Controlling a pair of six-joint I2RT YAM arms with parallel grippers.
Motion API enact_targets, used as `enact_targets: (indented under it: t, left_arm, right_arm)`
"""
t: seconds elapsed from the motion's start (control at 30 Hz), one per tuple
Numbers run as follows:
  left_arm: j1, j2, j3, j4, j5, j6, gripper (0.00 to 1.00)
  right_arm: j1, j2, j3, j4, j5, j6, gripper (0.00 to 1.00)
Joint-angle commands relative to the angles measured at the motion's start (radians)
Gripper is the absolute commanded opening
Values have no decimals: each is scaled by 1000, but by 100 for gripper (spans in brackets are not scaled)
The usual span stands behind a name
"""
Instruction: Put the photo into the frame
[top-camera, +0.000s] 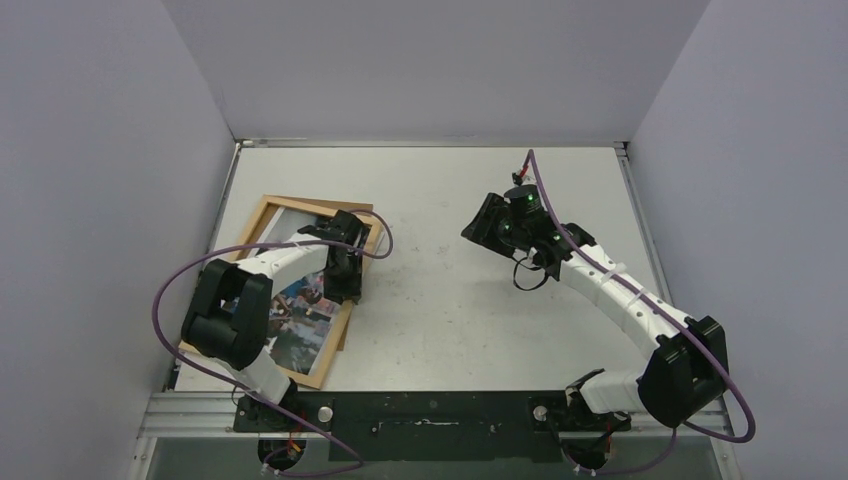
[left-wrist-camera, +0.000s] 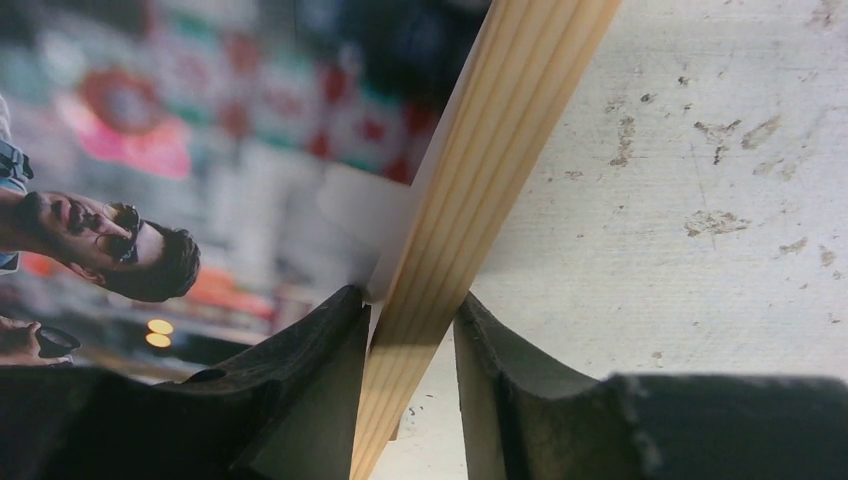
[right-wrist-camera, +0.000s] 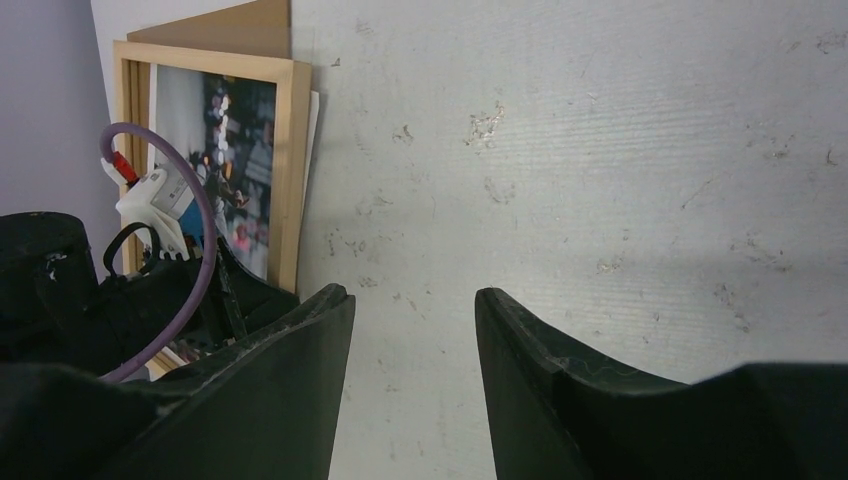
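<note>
Your left tool (left-wrist-camera: 410, 305) straddles 1 long rail of the frame (left-wrist-camera: 500, 130), 1 finger on the photo side and 1 on the table side. The inner fingertip sits against the rail. On the outer side a strip of table (left-wrist-camera: 700, 200) shows between finger and wood lower down, so you can't tell if the rail is actually clamped.

The photo (left-wrist-camera: 200, 150) lies face up inside the frame opening, with a man in sunglasses visible and the rest blurred. In the top view this tool is on the frame's right-hand long rail. The frame lies flat, turned at an angle, on the left part of the table beside the left wall (top-camera: 100, 200).

In the right wrist view a brown board (right-wrist-camera: 230, 25) pokes out past 1 short end of the frame.

Your right tool (right-wrist-camera: 412, 300) has its 2 fingers apart with nothing between them. It hangs over the table, well apart from the frame, on the right half.
</note>
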Motion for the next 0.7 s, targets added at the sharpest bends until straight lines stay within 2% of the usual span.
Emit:
enact_targets:
  t: [0.0,0.03,0.17,0.37,0.67]
  left_arm:
    - [-4,30,47,0,-2,28,31]
    - [-4,32,54,-2,0,31,26]
    - [-8,4,85,-27,-13,48,18]
    - [-8,-9,163,-100,-34,91,0]
    - [-8,-30,276,-215,-93,121,0]
  right_arm:
    - [5,16,7,46,14,7,48]
    - [5,18,6,47,14,8,48]
    - [5,13,4,60,17,9,48]
    - [5,15,3,61,22,7,48]
    - [6,20,1,68,11,8,48]
